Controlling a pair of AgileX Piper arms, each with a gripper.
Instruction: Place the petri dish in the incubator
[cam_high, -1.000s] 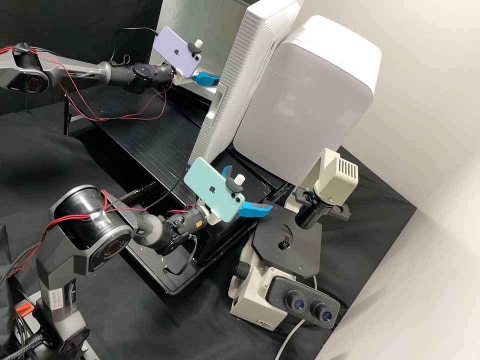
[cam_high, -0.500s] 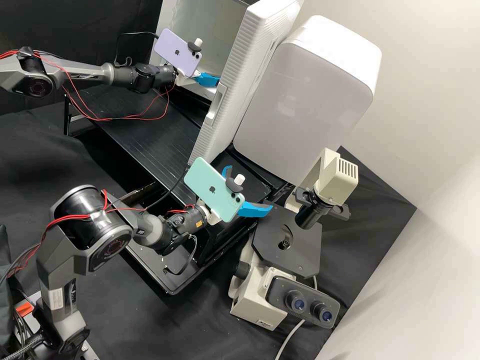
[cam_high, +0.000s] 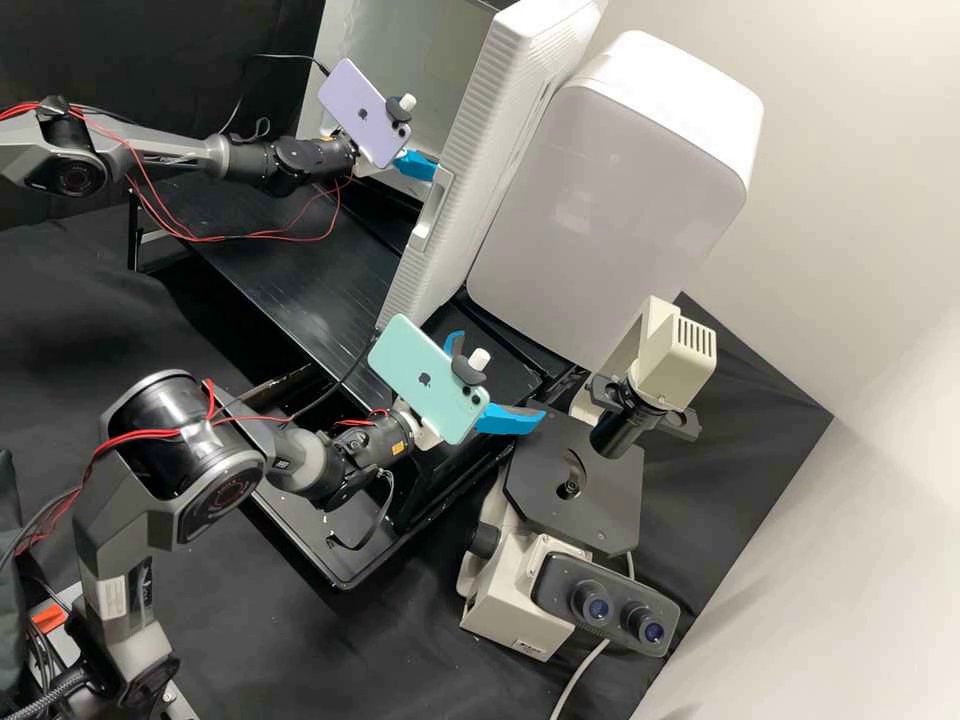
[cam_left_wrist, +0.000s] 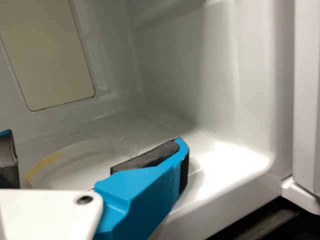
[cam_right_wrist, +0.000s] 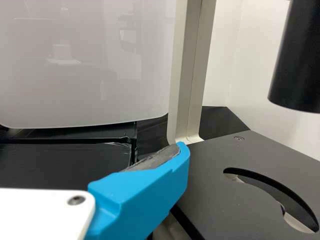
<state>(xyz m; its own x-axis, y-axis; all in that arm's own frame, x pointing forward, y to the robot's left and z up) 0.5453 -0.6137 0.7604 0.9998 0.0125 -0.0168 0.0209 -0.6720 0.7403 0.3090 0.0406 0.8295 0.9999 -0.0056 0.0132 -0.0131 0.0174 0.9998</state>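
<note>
The white incubator (cam_high: 420, 50) stands open at the back, its ribbed door (cam_high: 490, 150) swung aside. My left gripper (cam_high: 415, 163) is inside the chamber. In the left wrist view the clear petri dish (cam_left_wrist: 80, 155), with a yellow mark on it, lies low over the white incubator floor (cam_left_wrist: 225, 160) between the spread fingers of the left gripper (cam_left_wrist: 92, 142), which is not shut on the dish's rim. My right gripper (cam_high: 497, 378) hangs open with nothing in it, beside the microscope stage (cam_high: 580, 480); one of its blue fingers (cam_right_wrist: 150, 175) shows over the stage (cam_right_wrist: 240, 180).
A large white box (cam_high: 620, 190) stands right of the incubator door. A microscope (cam_high: 560, 590) with a black condenser (cam_right_wrist: 297, 55) sits at front right. A long black ribbed platform (cam_high: 300, 270) runs under both arms. Red cables (cam_high: 200, 225) trail from the left arm.
The left arm has pushed forward and to the right, carrying its gripper deeper into the incubator. The right arm has kept still.
</note>
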